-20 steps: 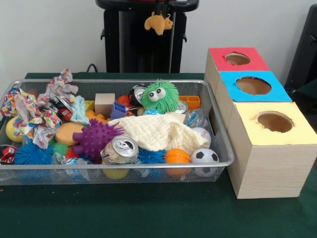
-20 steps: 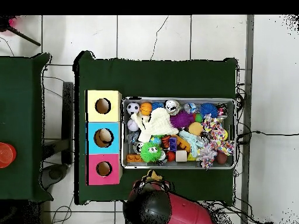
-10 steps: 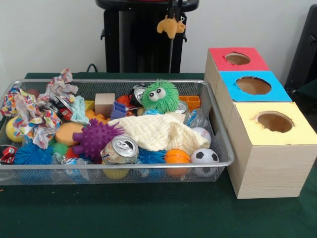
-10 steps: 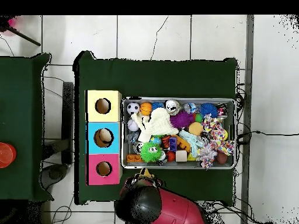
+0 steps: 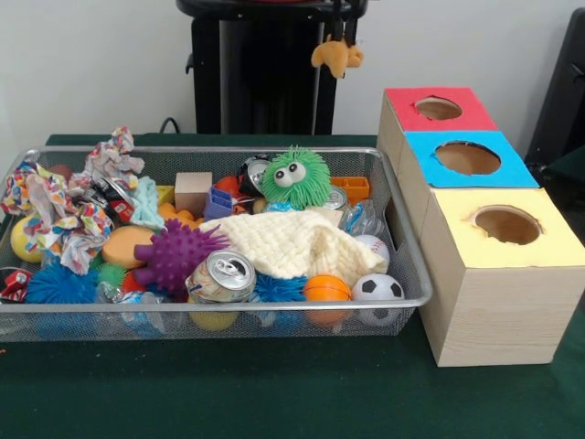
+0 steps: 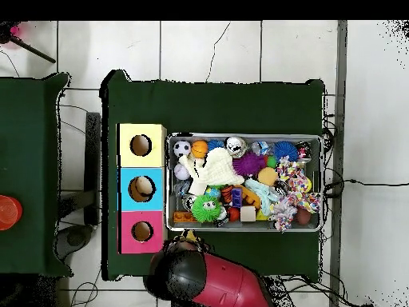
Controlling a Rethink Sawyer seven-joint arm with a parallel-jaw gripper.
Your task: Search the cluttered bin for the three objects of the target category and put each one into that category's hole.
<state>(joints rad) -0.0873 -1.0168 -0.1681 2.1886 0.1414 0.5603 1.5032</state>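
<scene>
The pincer point(image 5: 336, 41) hangs high at the far side of the counter point(image 5: 274, 393), pinching a small orange soft toy point(image 5: 335, 57) that dangles beneath it; across the last second it has carried that toy sideways, along the bin's far edge toward the row of boxes, and it now sits just beyond that edge, near the corner by the red box point(image 5: 439, 108); in the overhead view the arm point(image 6: 200, 276) has swung the same way, its head now close beside the pink-red box point(image 6: 142, 232), with only a sliver of the toy showing at its tip. The bin's contents look undisturbed: the green fuzzy toy point(image 5: 295, 178), the cream knitted cloth point(image 5: 292, 242), the purple spiky ball point(image 5: 175, 254) and the drink can point(image 5: 224, 274) lie as they did. This reads as the carry stage of one delivery, pick done, drop not yet made; the toy is not over any hole. The red box's hole point(image 5: 439, 108) is nearest; which hole is meant I cannot tell. The blue box point(image 5: 468, 157) seems to hold something already in the overhead view; the yellow box point(image 5: 507, 224) is farthest.
</scene>
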